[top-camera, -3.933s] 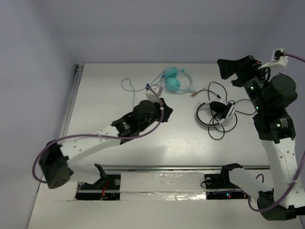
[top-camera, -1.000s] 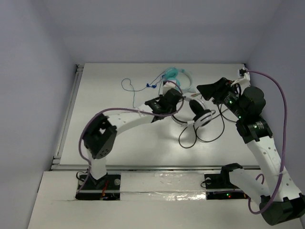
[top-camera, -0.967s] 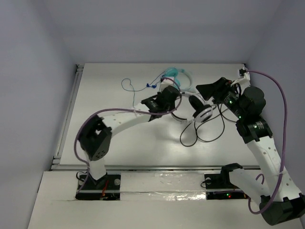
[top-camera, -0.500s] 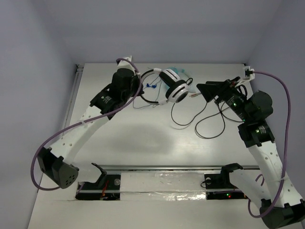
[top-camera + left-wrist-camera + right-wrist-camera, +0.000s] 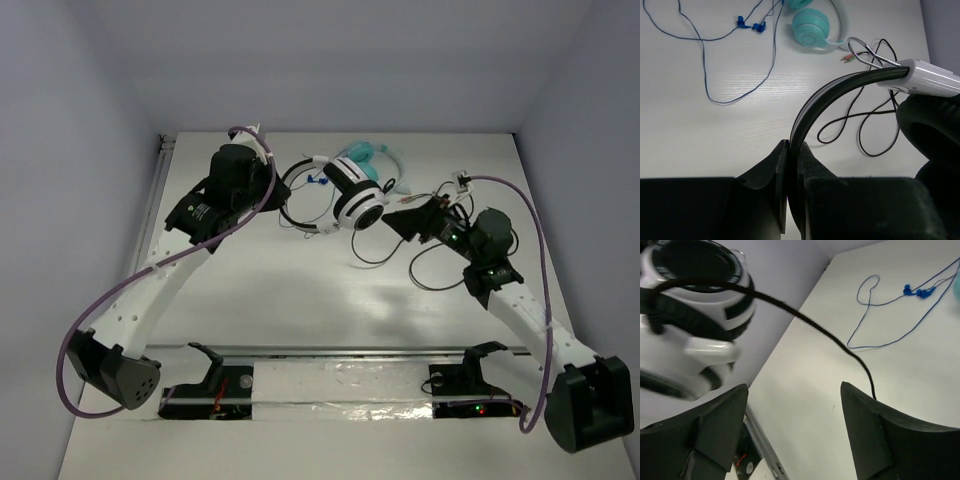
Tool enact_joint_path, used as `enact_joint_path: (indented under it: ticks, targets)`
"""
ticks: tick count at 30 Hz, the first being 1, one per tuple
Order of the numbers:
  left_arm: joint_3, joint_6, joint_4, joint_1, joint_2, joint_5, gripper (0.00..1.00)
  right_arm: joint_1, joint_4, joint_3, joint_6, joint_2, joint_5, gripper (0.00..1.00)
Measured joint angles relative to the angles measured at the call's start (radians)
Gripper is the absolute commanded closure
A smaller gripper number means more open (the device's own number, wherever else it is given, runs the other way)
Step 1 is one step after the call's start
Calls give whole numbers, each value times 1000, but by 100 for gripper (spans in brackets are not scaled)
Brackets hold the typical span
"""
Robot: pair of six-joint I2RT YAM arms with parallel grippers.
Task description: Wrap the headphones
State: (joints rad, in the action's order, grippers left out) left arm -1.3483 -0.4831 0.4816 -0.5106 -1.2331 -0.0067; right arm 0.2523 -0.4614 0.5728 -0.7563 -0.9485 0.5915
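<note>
Headphones (image 5: pixel 356 196) aloft, left hand (image 5: pixel 793 150) pinching headband (image 5: pixel 812 105) in wrist view, right hand (image 5: pixel 794 400) agape, cable (image 5: pixel 805 320) before it

Black-and-white headphones (image 5: pixel 357 203), dark cable (image 5: pixel 795 314), teal headphones (image 5: pixel 811 27), thin blue cable (image 5: pixel 741 21), white woodgrain table (image 5: pixel 300 300)

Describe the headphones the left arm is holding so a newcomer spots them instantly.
At the far middle of the white table, look just right of the left gripper, which clamps a black-and-white headband. That is the headphones: white earcups with black pads, lifted, dark cable trailing. The teal headphones behind are smaller and lie flat.
</note>
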Motion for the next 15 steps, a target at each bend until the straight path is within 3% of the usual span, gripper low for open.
enact_joint_path:
  ticks: [9,15]
  targets:
    - [-82,-16,44,0,2,83,100,66,-260,-2,-4,-283,13,15]
    - [-130,-19,69,16,2,158,100,108,-343,-2,0,-422,-2,20]
